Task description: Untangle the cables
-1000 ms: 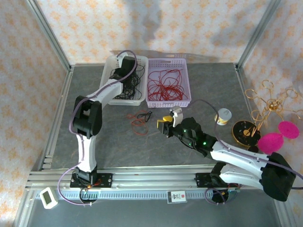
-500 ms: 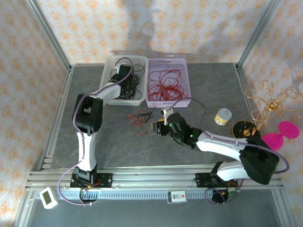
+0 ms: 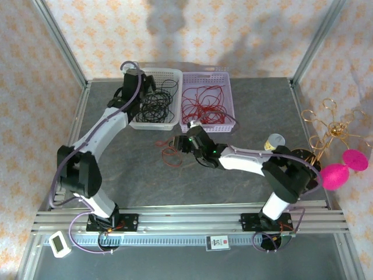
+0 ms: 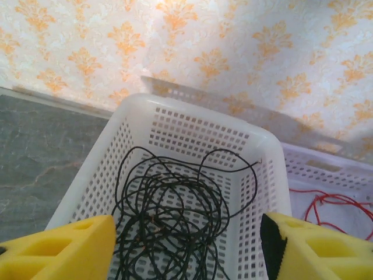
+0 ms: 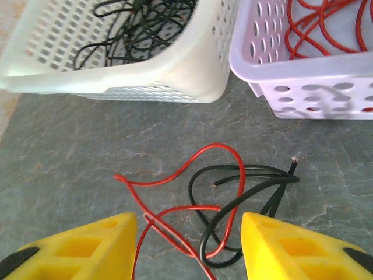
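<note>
The cables lay in three lots. A loose tangle (image 5: pixel 217 192) of red and black wire sat on the grey table (image 3: pixel 145 175) near its middle, just off the baskets toward 6 o'clock, with one red loop crossing over a black one. Black cables (image 4: pixel 169 221) were coiled in the white basket (image 4: pixel 192 114), and red cables (image 3: pixel 204 102) were heaped in the lilac basket (image 5: pixel 303 76) touching it at 3 o'clock; both baskets stood at the 12 o'clock edge of the table. The left gripper (image 4: pixel 187 233) hung over the white basket, its yellow fingers (image 4: pixel 70 245) spread wide with nothing between them, the black coil lying loose below. The right gripper (image 5: pixel 187 221) was low over the tangle on the table, approaching from 4 o'clock in the overhead view; its fingers (image 5: pixel 291 245) were apart, with the wires lying between and in front of them but not pinched. A gold wire ornament (image 3: pixel 332 125) and a pink disc (image 3: pixel 331 177) stood at the table's 3 o'clock edge, well apart from the cables.
</note>
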{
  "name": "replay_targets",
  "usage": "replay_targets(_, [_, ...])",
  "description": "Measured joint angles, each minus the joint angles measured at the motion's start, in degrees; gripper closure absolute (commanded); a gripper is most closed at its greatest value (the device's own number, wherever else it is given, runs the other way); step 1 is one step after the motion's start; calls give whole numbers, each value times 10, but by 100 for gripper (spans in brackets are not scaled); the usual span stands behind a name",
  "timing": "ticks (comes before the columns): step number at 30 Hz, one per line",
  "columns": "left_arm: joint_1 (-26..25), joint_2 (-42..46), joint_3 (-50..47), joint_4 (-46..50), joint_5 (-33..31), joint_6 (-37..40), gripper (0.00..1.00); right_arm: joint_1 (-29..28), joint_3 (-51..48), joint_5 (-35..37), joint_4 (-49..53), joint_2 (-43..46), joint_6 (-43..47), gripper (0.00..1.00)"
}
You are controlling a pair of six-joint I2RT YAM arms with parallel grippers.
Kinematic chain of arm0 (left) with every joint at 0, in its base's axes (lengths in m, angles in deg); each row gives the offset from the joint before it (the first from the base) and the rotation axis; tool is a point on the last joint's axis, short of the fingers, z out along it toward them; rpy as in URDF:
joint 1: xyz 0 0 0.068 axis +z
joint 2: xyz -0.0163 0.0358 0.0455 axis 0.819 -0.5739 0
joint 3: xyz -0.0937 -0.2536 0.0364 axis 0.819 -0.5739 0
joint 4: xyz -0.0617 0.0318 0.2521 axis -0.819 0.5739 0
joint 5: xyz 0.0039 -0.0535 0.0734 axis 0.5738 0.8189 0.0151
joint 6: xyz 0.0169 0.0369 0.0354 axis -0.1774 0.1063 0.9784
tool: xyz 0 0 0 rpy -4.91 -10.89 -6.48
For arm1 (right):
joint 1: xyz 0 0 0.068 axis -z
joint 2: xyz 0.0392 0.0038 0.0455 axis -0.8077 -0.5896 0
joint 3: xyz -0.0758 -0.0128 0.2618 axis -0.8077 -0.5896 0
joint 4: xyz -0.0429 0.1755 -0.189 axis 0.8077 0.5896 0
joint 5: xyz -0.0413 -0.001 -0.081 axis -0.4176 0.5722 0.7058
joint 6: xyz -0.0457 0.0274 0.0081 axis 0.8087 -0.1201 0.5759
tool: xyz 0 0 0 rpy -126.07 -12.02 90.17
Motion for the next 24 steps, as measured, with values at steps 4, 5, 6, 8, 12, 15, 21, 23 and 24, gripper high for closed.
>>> replay_targets(4, [-5,83,-125,-7,24,-10,38,0,30,15,-2,-48,-18,51])
replay_targets(5, [-8,103,-153,-5,28,-14,38,0,32,20,-5,-56,-22,52])
replay_targets(6, [-15,128,-186,-5,34,-18,38,0,32,26,-9,-63,-26,53])
replay_targets(8, [-28,173,-243,-8,43,-27,40,0,32,38,-14,-76,-34,55])
replay_targets(12, [-57,264,-342,-15,68,-51,42,0,33,55,-21,-97,-42,71])
replay_targets(15, [-77,307,-385,-15,75,-69,43,-2,33,64,-22,-96,-42,82])
replay_targets(21, [-109,357,-419,-10,101,-84,44,-12,-5,74,-8,-15,-10,94])
replay_targets(23, [-117,366,-420,-8,111,-85,44,-14,-19,73,5,35,14,94])
replay_targets(24, [-121,371,-420,-8,118,-84,44,-14,-21,69,14,59,32,95])
